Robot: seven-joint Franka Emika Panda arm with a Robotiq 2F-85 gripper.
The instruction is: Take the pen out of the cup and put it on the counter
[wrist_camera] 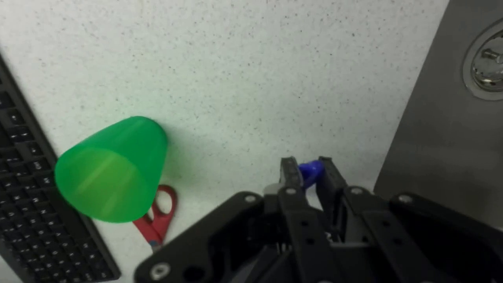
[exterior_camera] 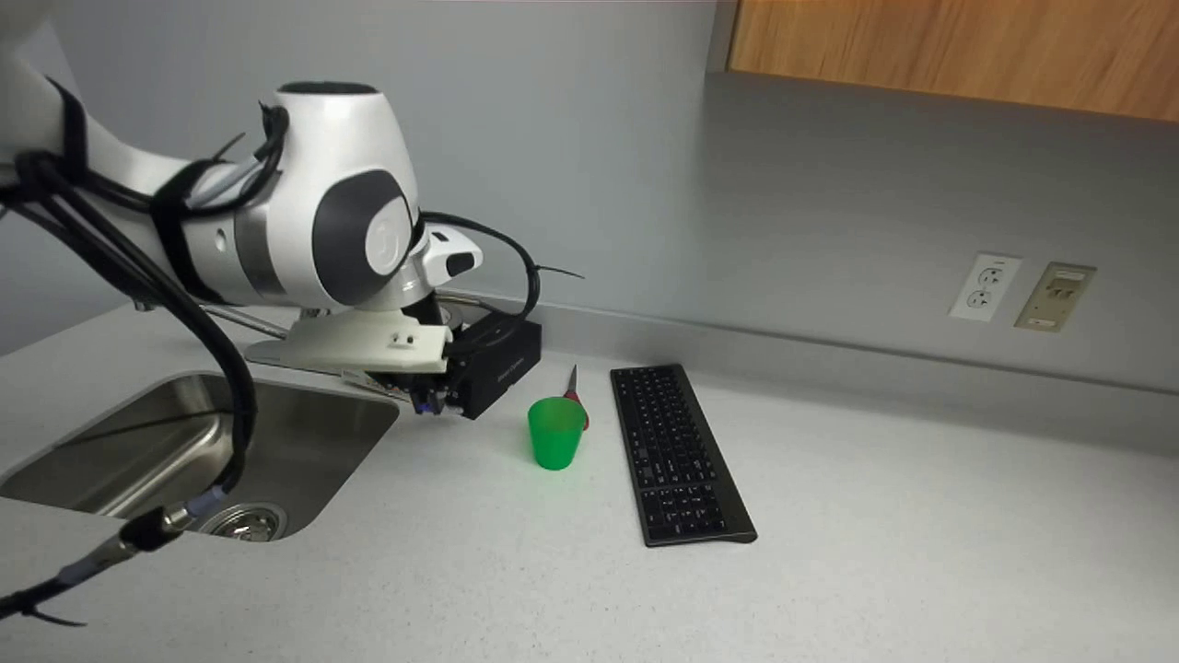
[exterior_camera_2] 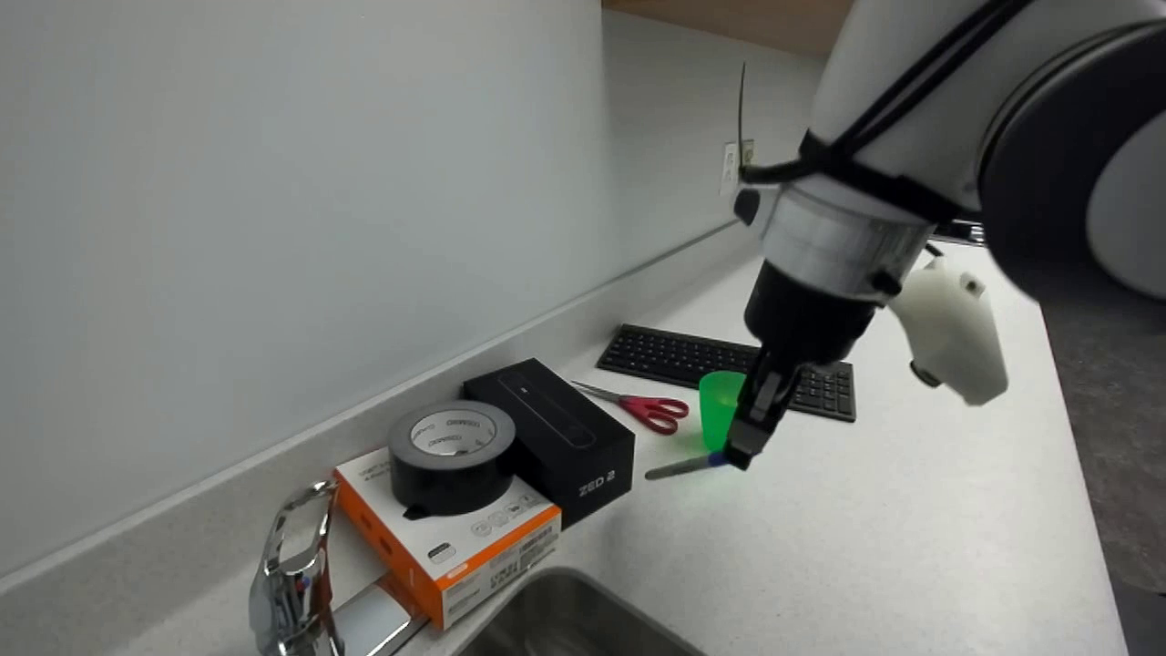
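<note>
My gripper is shut on the pen, whose blue end shows between the fingertips in the wrist view. In an exterior view the pen lies roughly level, its grey body sticking out from the gripper. The pen is outside the cup, held above the counter; the height of the gap is hard to tell. The green cup stands upright on the counter with nothing visible inside. The cup also shows in the wrist view. In an exterior view the gripper is between the sink and the cup.
A black keyboard lies beyond the cup. Red scissors lie by the cup. A black box, a white-orange box with a tape roll, and a faucet stand along the wall. A steel sink is nearby.
</note>
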